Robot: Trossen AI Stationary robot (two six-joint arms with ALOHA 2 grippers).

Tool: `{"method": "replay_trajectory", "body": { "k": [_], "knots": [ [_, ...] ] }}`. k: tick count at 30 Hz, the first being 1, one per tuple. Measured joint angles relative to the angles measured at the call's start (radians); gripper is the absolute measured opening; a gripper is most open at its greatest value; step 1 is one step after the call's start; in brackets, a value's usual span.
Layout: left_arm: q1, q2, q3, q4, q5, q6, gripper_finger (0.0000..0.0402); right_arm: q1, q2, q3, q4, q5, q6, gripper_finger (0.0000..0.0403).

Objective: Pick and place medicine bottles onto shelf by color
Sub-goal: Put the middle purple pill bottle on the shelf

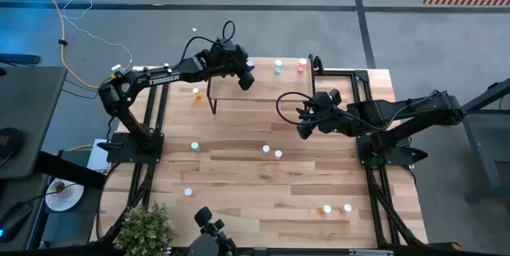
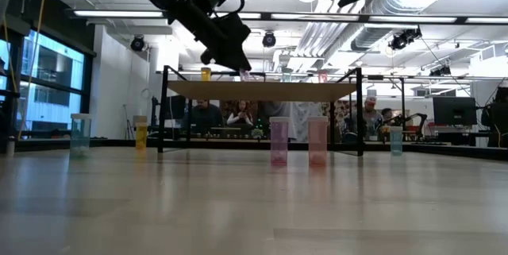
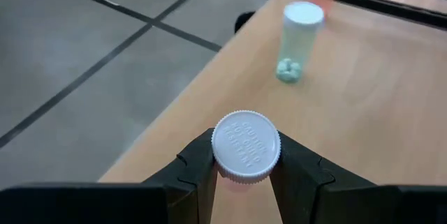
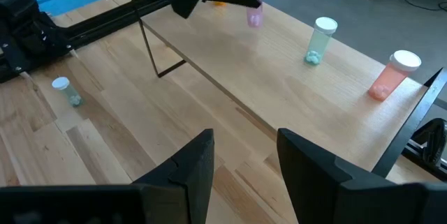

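Left jaws [image 3: 244, 175] are pinching a pink bottle [image 4: 254, 16] over the shelf [image 1: 271, 80], where a teal bottle [image 3: 297, 39] and a red bottle [image 4: 391, 77] already stand. Right jaws [image 4: 244, 158] hang spread and empty. Most bottles look left on the bench [image 1: 263, 200].

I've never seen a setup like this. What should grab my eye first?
The left claw, over the shelf at the table's far edge, grips a white-capped pink bottle. A teal bottle and a red bottle already stand on the shelf, and the right claw hovers open nearby.
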Motion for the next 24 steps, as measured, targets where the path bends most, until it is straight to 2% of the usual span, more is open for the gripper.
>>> {"method": "replay_trajectory", "body": {
  "k": [24],
  "knots": [
    [0.015,0.005,0.000,-0.036,-0.002,-0.026,0.0104,0.000,0.000,0.000,0.000,0.000,0.008,0.0149]
  ]
}}
